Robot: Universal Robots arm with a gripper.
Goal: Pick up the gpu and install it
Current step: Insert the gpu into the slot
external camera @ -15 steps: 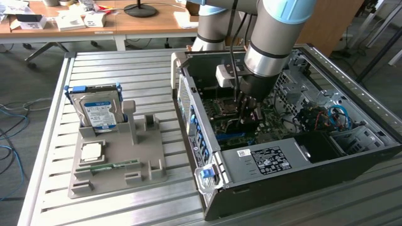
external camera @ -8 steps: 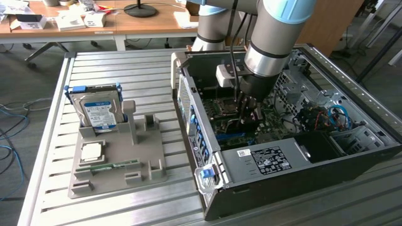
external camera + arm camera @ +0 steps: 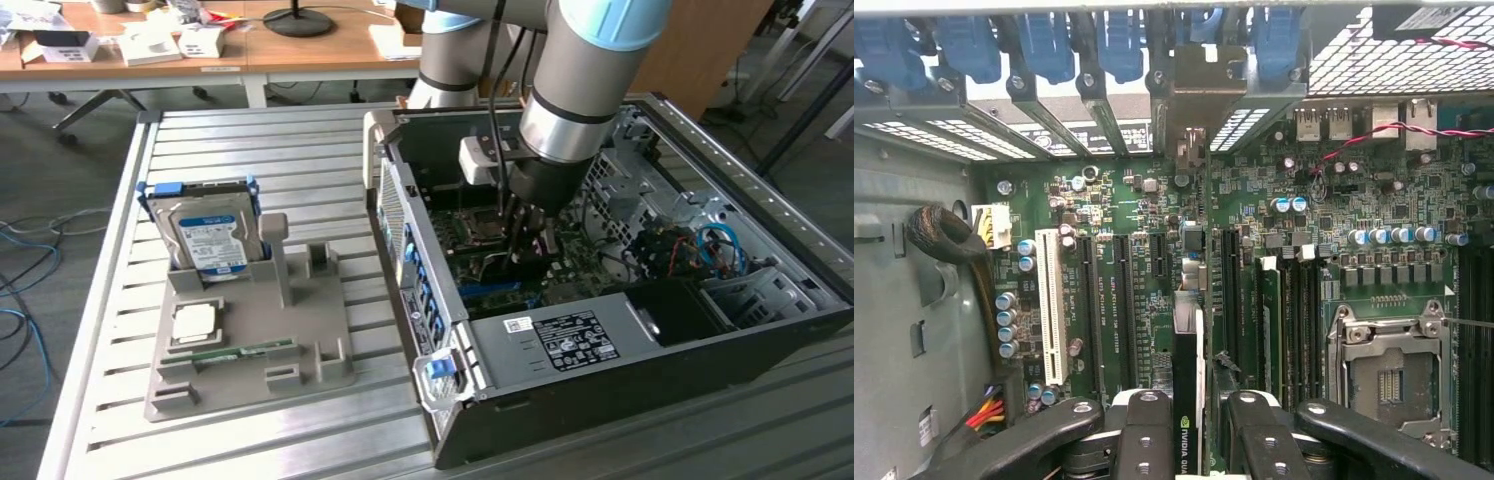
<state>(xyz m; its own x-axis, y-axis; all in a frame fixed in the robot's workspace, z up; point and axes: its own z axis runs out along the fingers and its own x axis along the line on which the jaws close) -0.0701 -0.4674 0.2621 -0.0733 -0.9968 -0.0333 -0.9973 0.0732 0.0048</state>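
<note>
Presently the gripper (image 3: 1189, 440) is reaching down inside the open computer case (image 3: 561, 340), and its fingers (image 3: 1144, 435) are pinching the gpu (image 3: 1188, 380) from both flat sides. The card is standing on edge between them, directly above the green motherboard (image 3: 1324, 215), with its metal bracket (image 3: 1199, 95) lying up against the row of rear slot openings and their blue clips (image 3: 1049, 45). In the wrist view the card is sitting in line with the black expansion slots (image 3: 1122, 300), but whether its edge is seated in one cannot be told.

Crowding the card on one side are a white slot (image 3: 1054, 315), a run of small capacitors (image 3: 1006, 320) and a braided cable bundle (image 3: 949, 240). On the other side memory slots (image 3: 1274, 320) and the bare processor socket (image 3: 1389, 370) are lying close by. A red-and-black twisted wire (image 3: 1374, 135) is crossing the board near the rear ports.

In the exterior view the arm (image 3: 574, 100) is reaching down into the case, with the labelled power supply (image 3: 567, 340) and loose blue cables (image 3: 721, 245) beside it. Well apart, on the exterior view's left, a grey holder tray (image 3: 247, 340) is resting on the slatted table (image 3: 240, 140), carrying an upright hard drive (image 3: 207, 240), a processor chip (image 3: 196, 320) and a green memory stick (image 3: 234, 352).
</note>
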